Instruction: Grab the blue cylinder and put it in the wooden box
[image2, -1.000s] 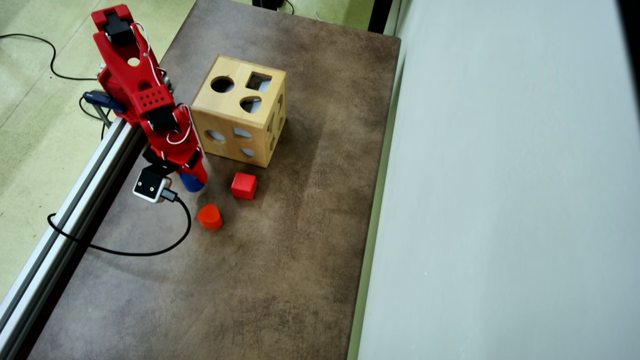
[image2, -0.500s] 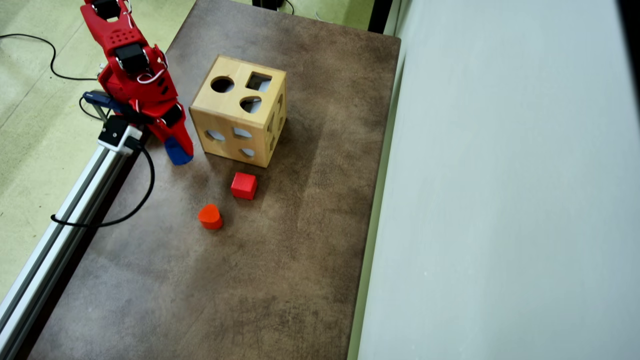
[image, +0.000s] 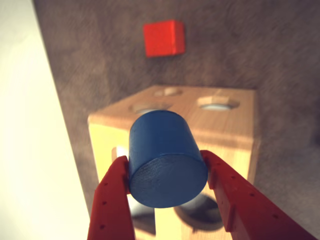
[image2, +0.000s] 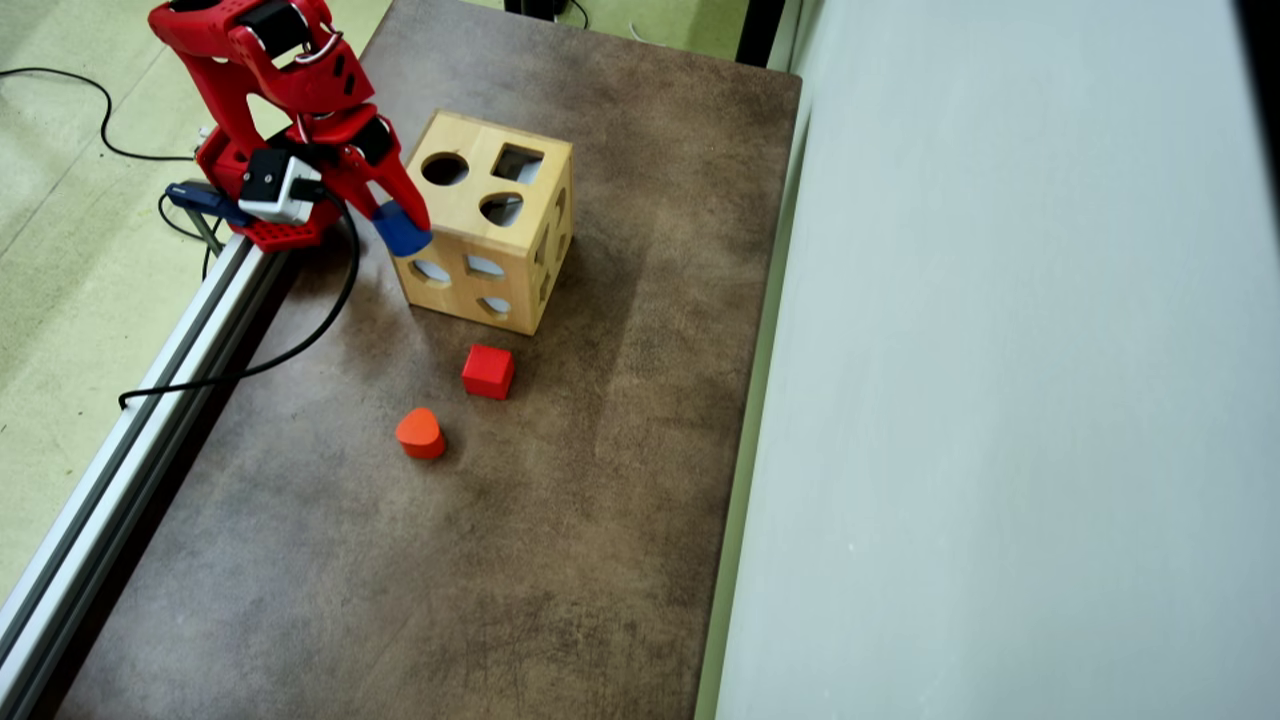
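The blue cylinder (image: 165, 157) is clamped between my two red fingers (image: 112, 200) in the wrist view, its flat round end facing the camera. My gripper (image: 167, 167) is shut on it. In the overhead view the blue cylinder (image2: 401, 230) hangs in the air in my gripper (image2: 403, 228), just over the left top edge of the wooden box (image2: 470, 205). The box top shows a round hole, a square hole and a third shaped hole. In the wrist view the wooden box (image: 225, 127) lies right beneath and behind the cylinder.
A red cube (image2: 488, 371) and an orange rounded block (image2: 420, 433) lie on the brown table (image2: 560, 520) in front of the box. The red cube (image: 164, 38) also shows in the wrist view. A metal rail (image2: 130, 440) runs along the table's left edge.
My arm has lifted the blue cylinder off the table and carried it from beside the red cube up and over to the box's left top edge.
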